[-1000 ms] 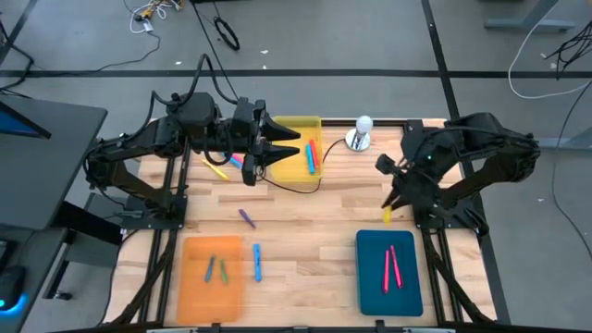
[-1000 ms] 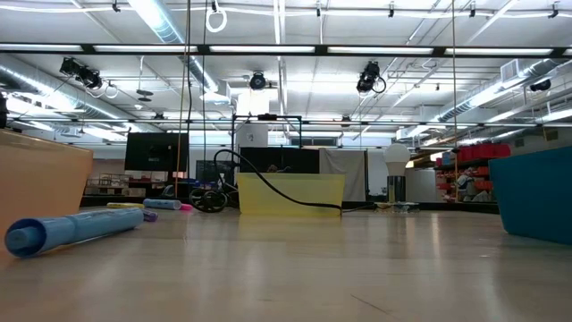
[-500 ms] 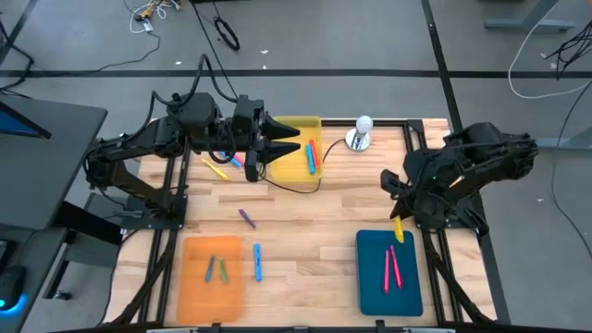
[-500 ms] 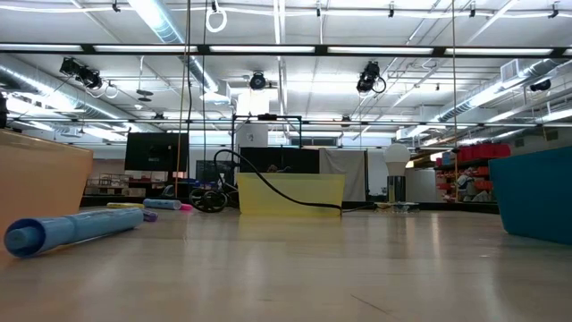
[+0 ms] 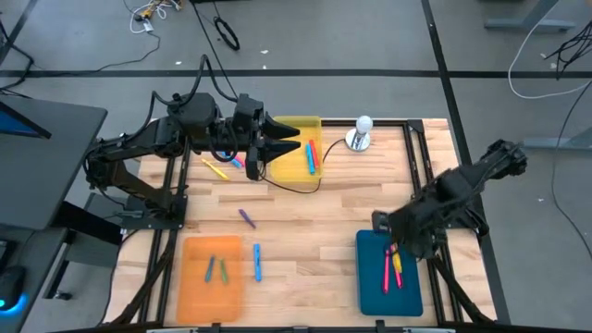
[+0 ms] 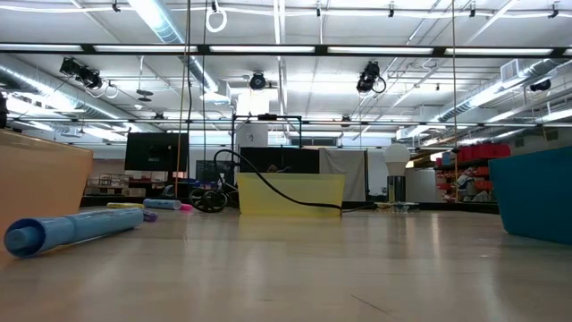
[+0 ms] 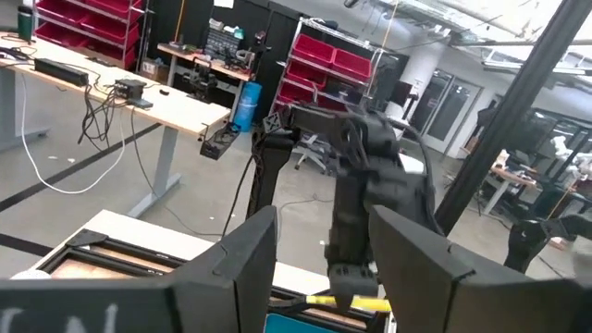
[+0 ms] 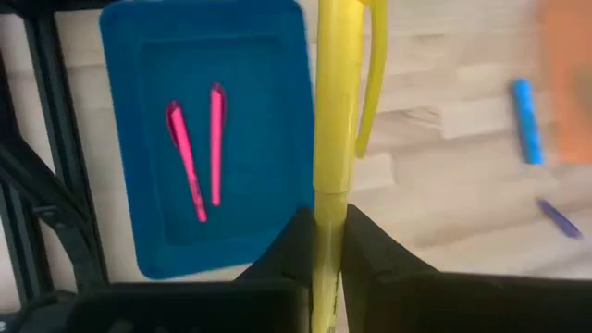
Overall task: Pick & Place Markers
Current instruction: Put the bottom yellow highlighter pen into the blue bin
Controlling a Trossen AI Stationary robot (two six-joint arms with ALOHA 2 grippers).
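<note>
My right gripper (image 5: 398,255) is shut on a yellow marker (image 8: 330,111) above the teal tray (image 5: 388,277), which holds two pink markers (image 8: 196,148). At the far left my left gripper (image 5: 285,146) hangs level over the yellow tray (image 5: 294,129), open, with nothing between its fingers (image 7: 250,259). The yellow tray holds blue and red markers (image 5: 311,157). Loose markers lie on the table: yellow and pink ones (image 5: 222,166), a purple one (image 5: 247,217) and a blue one (image 5: 257,262). Two more (image 5: 215,270) lie in the orange tray (image 5: 211,296). My right gripper pinches the yellow marker's barrel (image 8: 329,215) between its two fingers, at the end away from the clipped cap. The fingers slant steeply down from above and the marker lies across them, sticking out to both sides. It is lifted clear, over the teal tray's left edge.
A white bulb-shaped object on a metal base (image 5: 360,132) stands at the far edge. A thin black cable (image 5: 296,188) loops beside the yellow tray. In the low view the blue marker (image 6: 71,230) lies at left and the teal tray's wall (image 6: 536,192) at right.
My right gripper has swung from the table's far right toward the near edge and down, turning as it went. It carries the yellow marker, which is now over the teal tray. It stays shut on the marker throughout.
</note>
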